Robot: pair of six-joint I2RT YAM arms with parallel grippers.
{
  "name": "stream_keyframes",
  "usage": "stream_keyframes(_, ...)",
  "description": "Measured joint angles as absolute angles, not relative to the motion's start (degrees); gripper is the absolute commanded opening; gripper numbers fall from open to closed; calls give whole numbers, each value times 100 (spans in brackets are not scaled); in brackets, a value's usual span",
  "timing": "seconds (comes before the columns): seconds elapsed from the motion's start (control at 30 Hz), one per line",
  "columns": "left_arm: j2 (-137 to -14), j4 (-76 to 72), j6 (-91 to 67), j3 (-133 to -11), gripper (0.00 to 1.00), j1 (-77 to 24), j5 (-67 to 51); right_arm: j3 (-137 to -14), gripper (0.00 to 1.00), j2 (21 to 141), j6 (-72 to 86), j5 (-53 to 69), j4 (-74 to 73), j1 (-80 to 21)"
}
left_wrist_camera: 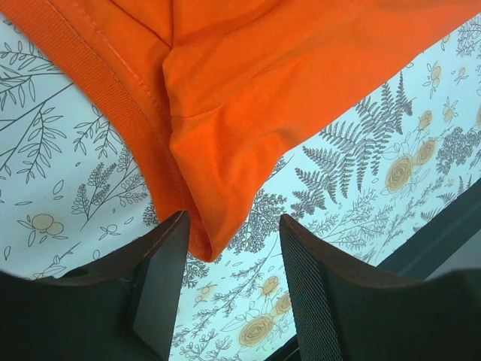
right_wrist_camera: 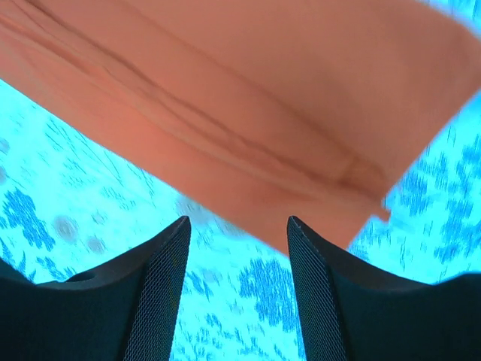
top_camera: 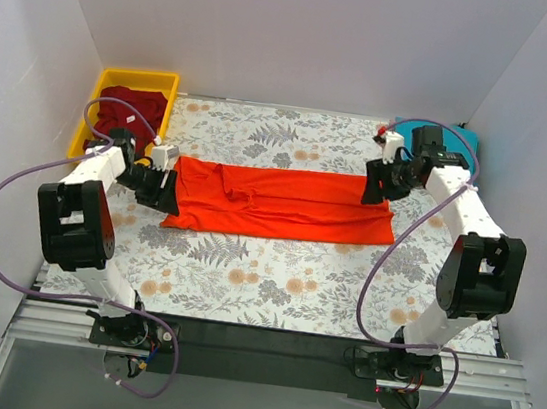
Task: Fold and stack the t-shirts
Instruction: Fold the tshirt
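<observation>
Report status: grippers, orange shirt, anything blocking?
Left gripper open, right gripper open, nothing held. Orange-red t-shirt folded into a long strip between them. Nothing in the way.

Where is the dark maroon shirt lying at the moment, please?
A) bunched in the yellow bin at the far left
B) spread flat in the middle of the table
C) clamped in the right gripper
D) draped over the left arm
A: the maroon shirt sits crumpled inside the yellow bin, while the shirt spread on the floral table cloth is the orange-red shirt.
</observation>
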State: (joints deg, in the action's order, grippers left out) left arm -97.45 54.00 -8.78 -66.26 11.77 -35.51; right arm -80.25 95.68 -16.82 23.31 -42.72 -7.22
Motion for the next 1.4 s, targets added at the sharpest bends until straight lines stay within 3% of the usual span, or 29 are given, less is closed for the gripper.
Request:
stream_keyframes(0.37, -9782, 5186, -1024, -6379, 52, 1177, -3430, -7673, 55, 10217, -2123, 2217, -4965, 582)
stream_keyframes(0.8, -9852, 5070, -1144, -6357, 51, 1177, -3479, -7717, 47, 10851, -2145, 2130, -4989, 676)
stream_keyframes(1.17, -9955, 5052, -1212, -6346, 55, 1149, -3540, -7717, 46, 11078, -2141, 2075, -4989, 707)
stream_keyframes(1.33, -9957, 5048, -1291, -6346, 50, 1125, -3599, -7714, 23, 11118, -2139, 2088, -4982, 707)
stream_keyframes(1.4, -9957, 5048, -1304, -6346, 40, 1100, -3612, -7714, 11, 11118, -2137, 2091, -4987, 707)
